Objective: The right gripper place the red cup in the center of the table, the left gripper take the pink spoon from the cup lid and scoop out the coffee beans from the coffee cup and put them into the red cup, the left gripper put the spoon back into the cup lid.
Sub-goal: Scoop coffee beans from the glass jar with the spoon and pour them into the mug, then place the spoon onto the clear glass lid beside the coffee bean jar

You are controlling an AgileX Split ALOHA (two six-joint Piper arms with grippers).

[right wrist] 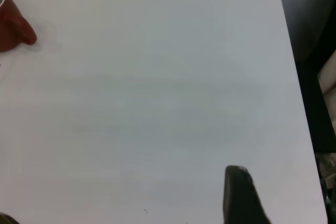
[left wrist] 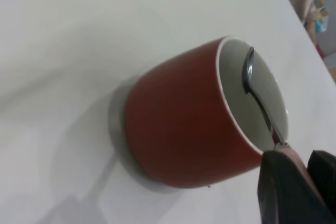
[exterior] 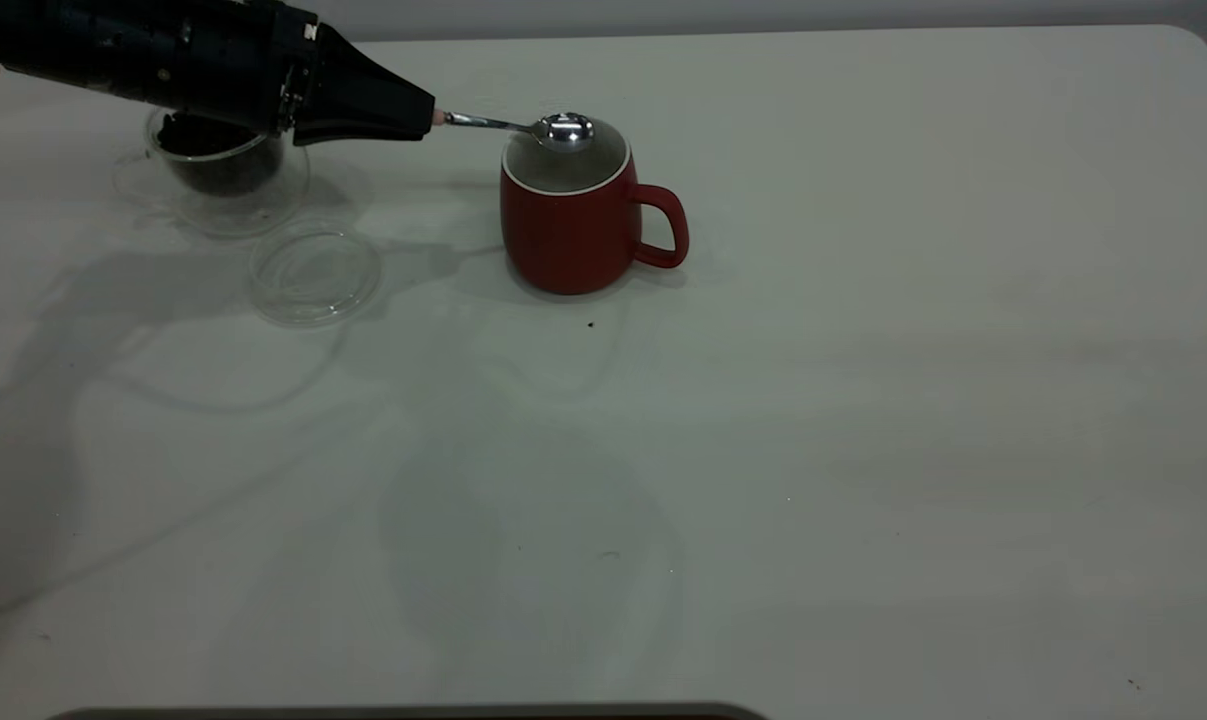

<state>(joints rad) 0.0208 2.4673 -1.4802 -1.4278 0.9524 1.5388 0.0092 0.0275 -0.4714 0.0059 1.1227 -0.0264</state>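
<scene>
- Left gripper (exterior: 418,113), upper left of exterior frame, reaches in from the left edge, jaws clamped on the pink spoon (exterior: 523,126) at its handle end; only a sliver of pink shows at the jaw tips.
- Spoon runs roughly level to the right; its shiny metal bowl (exterior: 566,131) hangs over the open mouth of the red cup (exterior: 568,230), upper centre of frame. Can't tell if any beans sit in the bowl.
- Left wrist view: spoon (left wrist: 257,90) seen edge-on across the cup's white interior (left wrist: 239,93); black fingertips (left wrist: 283,190) at lower right, pinched on the handle. What shows of the cup's inside looks bare white.
- Red cup stands upright on the white table (exterior: 863,420), loop handle pointing to frame right; one tiny dark speck on the tabletop just below it.
- Coffee cup (exterior: 225,170), clear glass, upper left, partly hidden behind the arm; dark coffee beans (exterior: 213,160) fill its upper part.
- Cup lid (exterior: 313,272), clear glass disc, lies flat just below-right of the coffee cup, left of the red cup, nothing on it.
- Right gripper: not in exterior view. Right wrist view shows one dark fingertip (right wrist: 239,195) at lower right over bare table, red cup's handle (right wrist: 18,32) far off at upper left; grip state can't be told.
</scene>
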